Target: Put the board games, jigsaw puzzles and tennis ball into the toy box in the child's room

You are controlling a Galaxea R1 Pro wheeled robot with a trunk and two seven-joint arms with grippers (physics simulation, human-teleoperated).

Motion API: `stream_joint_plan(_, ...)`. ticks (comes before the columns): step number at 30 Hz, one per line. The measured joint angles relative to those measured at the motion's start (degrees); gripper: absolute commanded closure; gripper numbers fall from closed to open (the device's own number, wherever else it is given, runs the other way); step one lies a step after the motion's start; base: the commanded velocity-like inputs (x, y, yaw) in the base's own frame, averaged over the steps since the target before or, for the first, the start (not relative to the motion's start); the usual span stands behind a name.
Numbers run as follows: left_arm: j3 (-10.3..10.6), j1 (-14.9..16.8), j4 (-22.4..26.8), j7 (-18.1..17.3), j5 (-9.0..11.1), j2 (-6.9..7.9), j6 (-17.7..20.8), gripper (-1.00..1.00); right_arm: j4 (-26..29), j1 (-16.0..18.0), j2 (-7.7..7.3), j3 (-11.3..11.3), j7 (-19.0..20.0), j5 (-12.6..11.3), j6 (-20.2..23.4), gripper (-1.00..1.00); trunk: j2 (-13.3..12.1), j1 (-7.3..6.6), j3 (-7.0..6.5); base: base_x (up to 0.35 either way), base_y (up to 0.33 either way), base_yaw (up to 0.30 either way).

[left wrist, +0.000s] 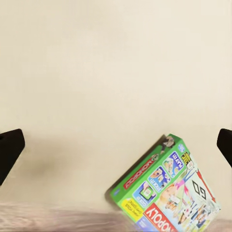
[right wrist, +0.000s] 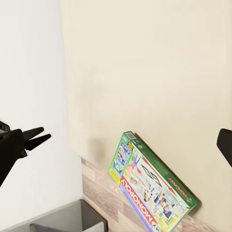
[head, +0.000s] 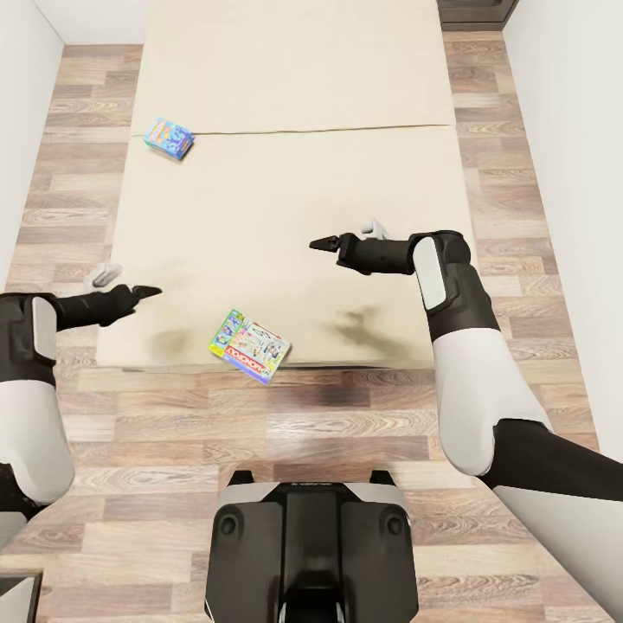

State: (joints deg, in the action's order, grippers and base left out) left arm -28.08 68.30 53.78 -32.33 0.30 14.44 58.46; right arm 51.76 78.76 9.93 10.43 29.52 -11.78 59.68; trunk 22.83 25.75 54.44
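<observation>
Both fingers (head: 147, 292) (head: 322, 244) empty | Monopoly box (head: 249, 345) overhangs bed (head: 285, 173) edge

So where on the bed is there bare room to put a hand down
Most of the bed is bare: the wide stretch between the blue box and the Monopoly box, and its whole right half. Only the near edge is tight, where the Monopoly box overhangs.

The beige bed (head: 294, 173) fills the upper centre of the head view. A small blue board game (head: 169, 138) lies at its upper left, and a bright green Monopoly box (head: 249, 345) overhangs its lower edge.
</observation>
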Motion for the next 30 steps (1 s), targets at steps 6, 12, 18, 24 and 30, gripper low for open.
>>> stream_joint_plan(6, 0.0, -0.9, 0.1, -2.7, -0.1, 4.89, 0.9, -1.0, 0.2, 0.0, 0.0, 0.0, 0.0, -0.2, 0.0, -1.0, 0.0, 0.0, -0.21, 0.0, 0.0, 0.0)
stream_joint_plan(12, 0.1, -3.1, 0.1, -3.5, -0.2, 7.6, 1.1, -1.0, 2.6, -0.1, 0.0, 0.1, 0.0, -0.2, 0.0, -1.0, 0.0, 0.0, -0.7, 0.0, 0.0, 0.0)
stream_joint_plan(18, 0.2, -5.3, 0.1, -3.7, -0.3, 8.86, 1.1, -1.0, 3.9, -0.1, 0.0, 0.1, 0.0, -0.2, 0.0, -1.0, 0.0, 0.0, -1.25, 0.0, 0.0, 0.0)
stream_joint_plan(24, 0.6, -6.6, 0.1, -3.7, -0.4, 9.56, 1.1, -1.0, 4.3, -0.1, 0.0, 0.1, 0.0, -0.2, 0.0, -1.0, 0.0, 0.0, -1.81, 0.0, 0.0, 0.0)
stream_joint_plan(30, 1.6, -7.3, 0.1, -3.8, -0.4, 10.53, 1.2, -1.0, 4.4, -0.1, 0.0, 0.1, 0.0, -0.2, 0.0, -1.0, 0.0, 0.0, -2.38, 0.0, 0.0, 0.0)
